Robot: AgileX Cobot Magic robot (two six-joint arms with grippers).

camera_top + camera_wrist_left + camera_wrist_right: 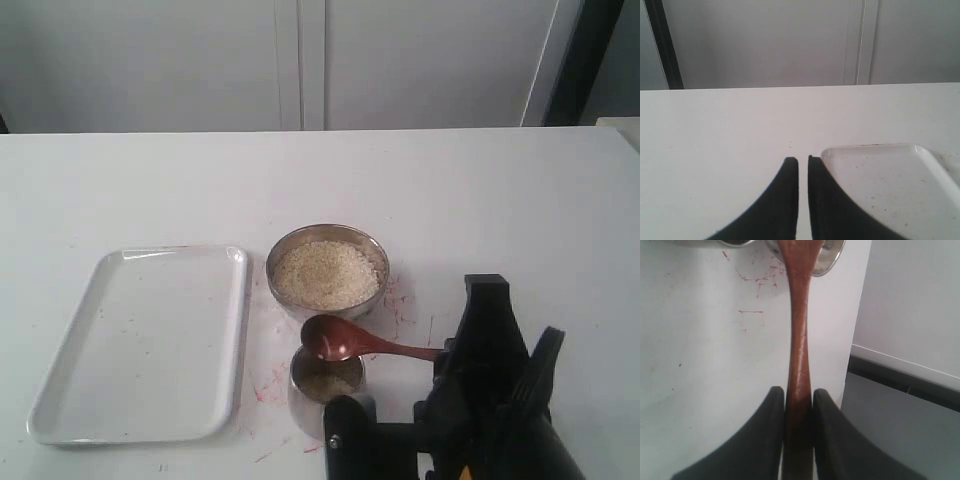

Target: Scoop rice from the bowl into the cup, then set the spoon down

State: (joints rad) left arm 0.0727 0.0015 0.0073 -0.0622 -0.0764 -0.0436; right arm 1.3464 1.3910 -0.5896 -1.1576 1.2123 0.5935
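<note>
Now my right gripper point(798, 392) clamps the spoon point(368, 345) by its handle, the head hovering just over the cup point(302, 400). My left gripper point(803, 161) is slightly open, empty.

High exterior; right wrist along spoon point(799, 340)

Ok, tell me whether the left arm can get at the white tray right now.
Probably yes: the left claw is high above the table, short of the tray, and nothing stands between them.
</note>
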